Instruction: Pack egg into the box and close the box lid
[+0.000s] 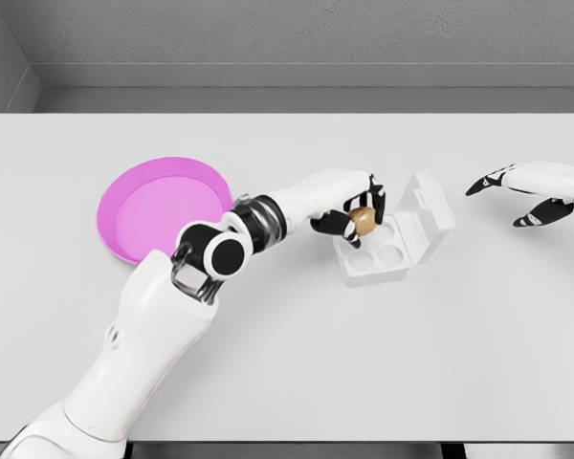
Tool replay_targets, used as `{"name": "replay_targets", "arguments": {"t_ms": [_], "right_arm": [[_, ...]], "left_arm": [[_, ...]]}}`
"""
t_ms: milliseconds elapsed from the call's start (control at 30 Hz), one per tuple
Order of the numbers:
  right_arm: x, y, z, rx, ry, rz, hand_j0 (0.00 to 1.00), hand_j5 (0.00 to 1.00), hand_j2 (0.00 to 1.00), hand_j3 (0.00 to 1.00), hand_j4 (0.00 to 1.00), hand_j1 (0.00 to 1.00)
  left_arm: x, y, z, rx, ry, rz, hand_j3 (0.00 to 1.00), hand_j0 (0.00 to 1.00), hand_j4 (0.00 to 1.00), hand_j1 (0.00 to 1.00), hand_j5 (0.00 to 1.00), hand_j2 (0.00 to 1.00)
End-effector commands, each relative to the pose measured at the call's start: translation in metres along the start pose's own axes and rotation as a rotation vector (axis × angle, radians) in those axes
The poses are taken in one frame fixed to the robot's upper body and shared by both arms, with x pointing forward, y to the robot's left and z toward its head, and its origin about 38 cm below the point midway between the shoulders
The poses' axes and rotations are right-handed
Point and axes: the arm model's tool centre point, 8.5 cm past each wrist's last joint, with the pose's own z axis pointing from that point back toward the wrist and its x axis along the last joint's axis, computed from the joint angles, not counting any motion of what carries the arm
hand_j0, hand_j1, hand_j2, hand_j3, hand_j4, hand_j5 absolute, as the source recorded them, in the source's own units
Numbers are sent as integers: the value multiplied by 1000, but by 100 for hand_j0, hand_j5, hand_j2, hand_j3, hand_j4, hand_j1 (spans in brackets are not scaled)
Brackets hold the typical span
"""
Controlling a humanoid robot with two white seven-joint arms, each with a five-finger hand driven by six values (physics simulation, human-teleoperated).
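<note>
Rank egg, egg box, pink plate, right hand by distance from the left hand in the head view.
From the left hand:
1. Egg, held in its fingers.
2. Egg box, directly under and right of the hand, lid open.
3. Right hand and pink plate, on opposite sides; too close to call.

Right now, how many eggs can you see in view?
1. The egg is gripped in the left hand, at the back left cups of the open box. The hand could hide another behind it.

Bright, even, diffuse light; faint soft shadows; sharp render, no glare.
</note>
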Motion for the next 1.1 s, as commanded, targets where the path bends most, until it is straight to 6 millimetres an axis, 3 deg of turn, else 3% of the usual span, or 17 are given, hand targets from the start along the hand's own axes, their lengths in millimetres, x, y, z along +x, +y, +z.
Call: {"name": "replay_targets", "arguments": {"t_ms": [0,367,633,867,967,1067], "right_arm": [[-1,-1,1,-5,1,-5,82,82,82,82,82,82],[0,0,0,-4,-1,-5,82,82,82,82,82,82],[0,-1,1,-2,0,-4,82,82,82,82,82,82],[0,-1,1,-5,0,-4,83,83,83,83,83,83],[0,-1,0,-6,-1,-4,83,83,83,83,83,83],[0,-1,1,-6,-1,-3,81,81,81,81,81,81]], "left_arm": [[-3,-3,-1,-9,4,9,27,27,27,27,27,27],[-2,-10,-12,-56,-5,-18,29,29,29,29,29,29],[-2,-13,-15,-72,1,-31,58,58,58,58,58,58],[2,-11,-13,-61,-2,-33,63,63,63,63,63,63],[14,-6,-7,-30,-32,-39,68,68,68,68,68,68],[37,12,13,59,-97,-48,85,85,85,85,85,85]]}}
